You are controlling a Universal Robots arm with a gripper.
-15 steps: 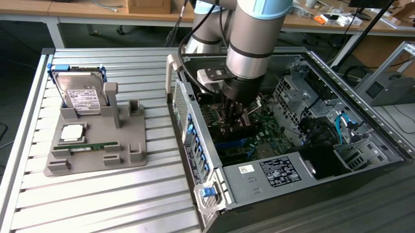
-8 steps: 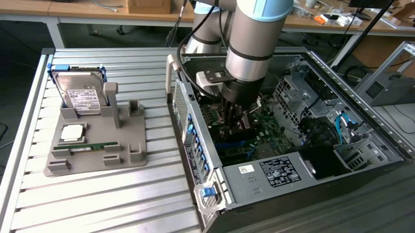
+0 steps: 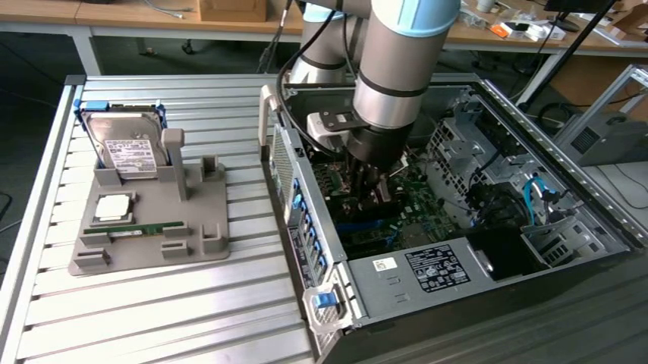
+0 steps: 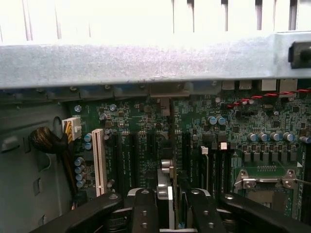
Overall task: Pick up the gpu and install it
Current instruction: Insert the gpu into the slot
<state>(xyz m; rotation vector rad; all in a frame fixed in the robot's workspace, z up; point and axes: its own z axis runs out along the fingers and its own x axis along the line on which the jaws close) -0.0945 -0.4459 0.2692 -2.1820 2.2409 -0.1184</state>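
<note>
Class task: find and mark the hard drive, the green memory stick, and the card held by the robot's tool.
Hard drive [image 3: 126, 148], exterior view, on its white label.
Memory stick [image 3: 147, 227], exterior view, middle of its green strip.
Card [image 4: 165, 187], wrist view, on its silvery edge between the tool's fingers.

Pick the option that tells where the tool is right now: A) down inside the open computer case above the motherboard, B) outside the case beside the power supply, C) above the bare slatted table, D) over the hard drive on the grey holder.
A: the tool reaches down inside the computer case, just above the green motherboard, holding the gpu on edge over the slots.
</note>
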